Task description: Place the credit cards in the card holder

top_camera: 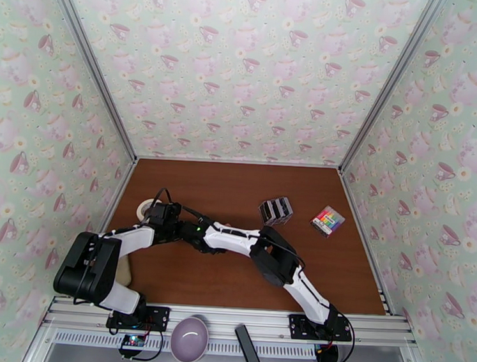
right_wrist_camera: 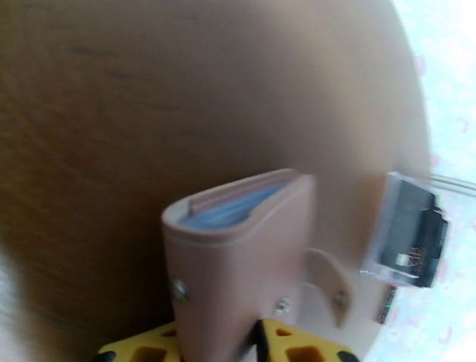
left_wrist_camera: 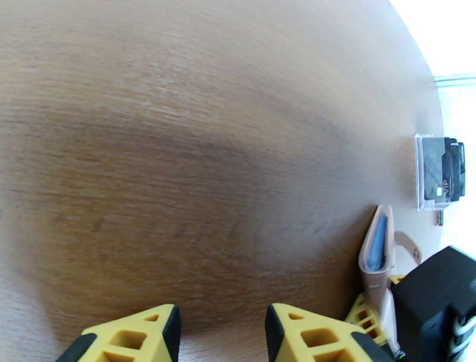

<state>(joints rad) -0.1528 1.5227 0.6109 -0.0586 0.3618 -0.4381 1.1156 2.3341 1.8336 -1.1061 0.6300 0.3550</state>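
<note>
Forearms of both arms reach inward low over the brown desk [top_camera: 238,185] and meet left of its middle. The left arm [top_camera: 130,238] is folded at its elbow out to the left and points right. The right arm [top_camera: 297,284] rises from its base, bends, and points left.

The left gripper [left_wrist_camera: 219,333] is released, its two yellow fingers [left_wrist_camera: 128,336] spread apart with bare wood between them. The right gripper [right_wrist_camera: 253,348] is clenched on the card holder [right_wrist_camera: 238,250], a pink fold-over wallet. It is held by its near end between that gripper's own yellow fingers [right_wrist_camera: 303,351] and stands out from them, with bluish pockets showing at its far edge. Its snap tab [right_wrist_camera: 327,286] hangs loose on the right side.

Seen from the left wrist, the holder stands edge-on just beside the left gripper's right finger, with the black body of the right gripper close by it.

The credit cards [right_wrist_camera: 404,241] sit beyond the right gripper and to its right. They are dark cards bunched in a clear case on the desk, apart from the holder. Farther right of them lies a small colourful pack [top_camera: 328,221]. A pale roll [top_camera: 146,207] lies close by the left wrist, on its far side. A purple bowl [top_camera: 189,339] rests on the metal rail [top_camera: 231,315] between the two bases.
</note>
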